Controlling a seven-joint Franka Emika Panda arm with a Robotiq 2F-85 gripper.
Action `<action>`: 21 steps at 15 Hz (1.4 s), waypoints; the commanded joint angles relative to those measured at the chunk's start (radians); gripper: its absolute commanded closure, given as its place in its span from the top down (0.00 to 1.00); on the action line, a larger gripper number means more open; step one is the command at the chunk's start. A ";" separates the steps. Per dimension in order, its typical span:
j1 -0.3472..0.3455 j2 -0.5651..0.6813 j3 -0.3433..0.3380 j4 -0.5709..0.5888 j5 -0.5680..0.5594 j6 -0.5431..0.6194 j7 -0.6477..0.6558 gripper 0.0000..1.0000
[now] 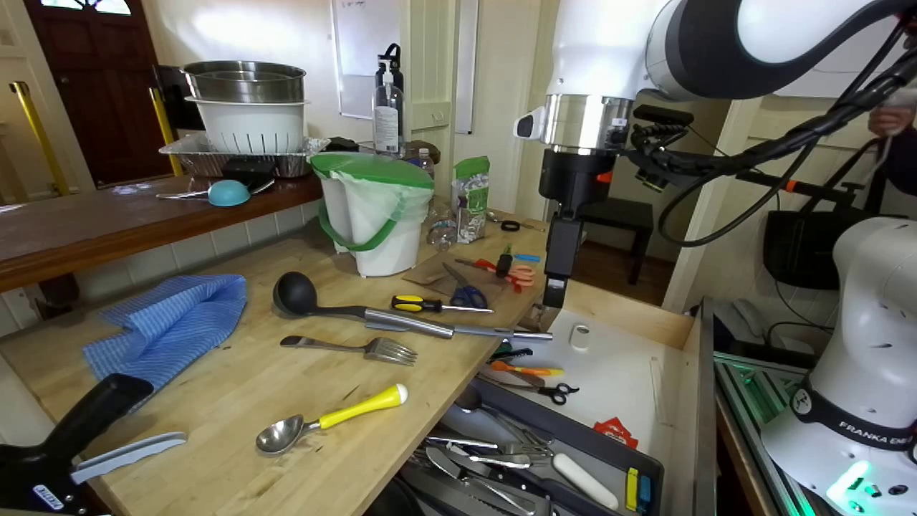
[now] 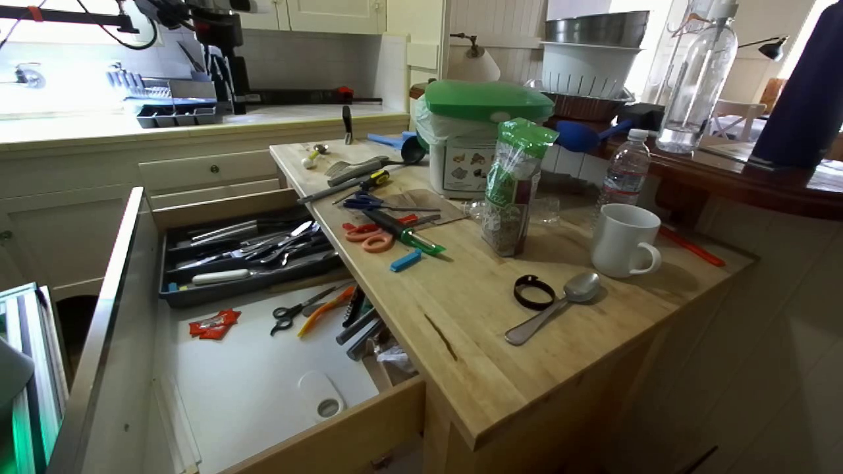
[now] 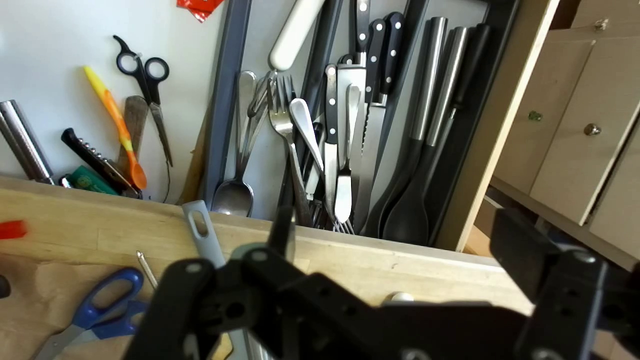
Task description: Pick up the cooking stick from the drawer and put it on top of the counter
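The cooking stick (image 3: 407,215) lies in the end compartment of the utensil tray in the drawer (image 3: 500,130), in the wrist view. Its broad black oval head faces the counter edge, beside a similar dark utensil. In an exterior view steel handles (image 2: 227,232) show in that compartment; which is the stick's I cannot tell. The drawer (image 1: 634,312) stands open beside the counter (image 1: 215,387). My gripper (image 3: 402,242) is open and empty. In the exterior views the gripper (image 1: 555,294) (image 2: 238,108) hangs above the drawer and counter edge, apart from the stick.
On the counter lie a black ladle (image 1: 295,294), a fork (image 1: 387,350), a yellow-handled scoop (image 1: 365,407), blue scissors (image 3: 107,305) and a screwdriver (image 1: 419,304). A white bin (image 1: 390,244) and a green bag (image 2: 517,191) stand there. Knives (image 3: 375,125) lie beside the stick's compartment.
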 commanded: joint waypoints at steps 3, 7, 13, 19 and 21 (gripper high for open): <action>-0.002 -0.001 0.004 0.001 -0.017 -0.012 0.019 1.00; 0.011 0.112 0.018 0.002 0.008 0.042 0.032 1.00; 0.065 0.250 0.102 -0.007 -0.033 0.207 0.303 1.00; 0.114 0.280 0.118 -0.042 -0.053 0.281 0.460 1.00; 0.114 0.279 0.116 -0.040 -0.053 0.281 0.456 1.00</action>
